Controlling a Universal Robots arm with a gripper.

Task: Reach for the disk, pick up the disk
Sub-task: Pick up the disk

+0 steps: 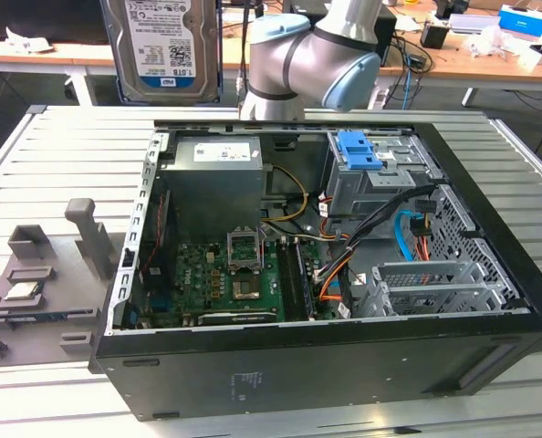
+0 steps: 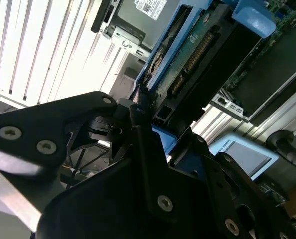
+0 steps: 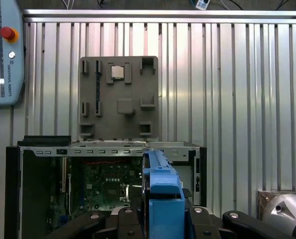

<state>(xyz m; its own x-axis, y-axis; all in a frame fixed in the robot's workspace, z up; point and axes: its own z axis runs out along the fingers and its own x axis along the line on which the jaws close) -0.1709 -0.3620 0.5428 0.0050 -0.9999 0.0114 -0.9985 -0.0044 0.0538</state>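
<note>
The disk (image 1: 161, 46) is held upright in the air, clear of everything else, with its label turned toward the exterior view, high on that view's left. In the first wrist view it is seen edge-on (image 3: 162, 186) and is pinched by the gripper (image 3: 163, 221), whose jaws are closed against its two faces. The open computer case (image 1: 298, 365) is set on the slatted table (image 1: 70, 164), with the motherboard (image 1: 225, 274) exposed inside. A grey fixture plate (image 3: 119, 97) is laid just beside the case, and a small square chip (image 3: 117, 72) is seated in it.
</note>
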